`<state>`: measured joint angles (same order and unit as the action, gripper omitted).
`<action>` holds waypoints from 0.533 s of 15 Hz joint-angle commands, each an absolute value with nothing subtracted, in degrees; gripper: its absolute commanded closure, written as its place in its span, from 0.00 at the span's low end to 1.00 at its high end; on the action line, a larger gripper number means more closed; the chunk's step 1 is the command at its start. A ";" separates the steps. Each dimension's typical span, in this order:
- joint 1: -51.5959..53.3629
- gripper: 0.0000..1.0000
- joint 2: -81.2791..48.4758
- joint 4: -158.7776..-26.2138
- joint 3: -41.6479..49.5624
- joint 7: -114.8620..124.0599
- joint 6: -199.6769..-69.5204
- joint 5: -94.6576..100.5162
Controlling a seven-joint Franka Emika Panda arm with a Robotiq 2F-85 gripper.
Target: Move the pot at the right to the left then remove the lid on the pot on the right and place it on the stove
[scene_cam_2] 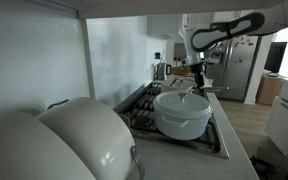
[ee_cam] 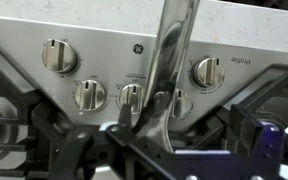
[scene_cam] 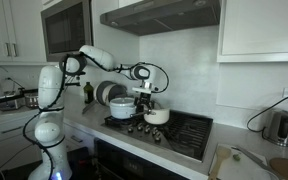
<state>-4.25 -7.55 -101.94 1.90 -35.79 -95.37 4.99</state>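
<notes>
1. The gripper [scene_cam: 147, 92] hangs over the stove [scene_cam: 189, 132]. Its jaws stand open, and the wrist view gives a blurred shiny bar [ee_cam: 169, 60] across the knobs [ee_cam: 58, 55].
2. The small pot [scene_cam: 156, 116] sits on the stove, just beside the wide pot [scene_cam: 121, 108].
3. In an exterior view the wide pot [scene_cam_2: 181, 113] partly hides the small one, and pale rounded dishes [scene_cam_2: 64, 140] crowd the foreground.

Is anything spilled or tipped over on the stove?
Nothing stands out. The pot and the wider white pot both stand upright on the stove, and no spill shows.
</notes>
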 commanded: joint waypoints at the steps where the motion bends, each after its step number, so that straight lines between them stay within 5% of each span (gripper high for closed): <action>1: -3.74 0.00 -6.97 -101.70 1.65 -34.16 -95.84 6.91; 8: -3.68 0.00 -5.96 -100.58 1.88 -33.45 -98.21 11.37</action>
<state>-3.98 -7.08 -100.96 1.92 -35.48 -97.62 9.57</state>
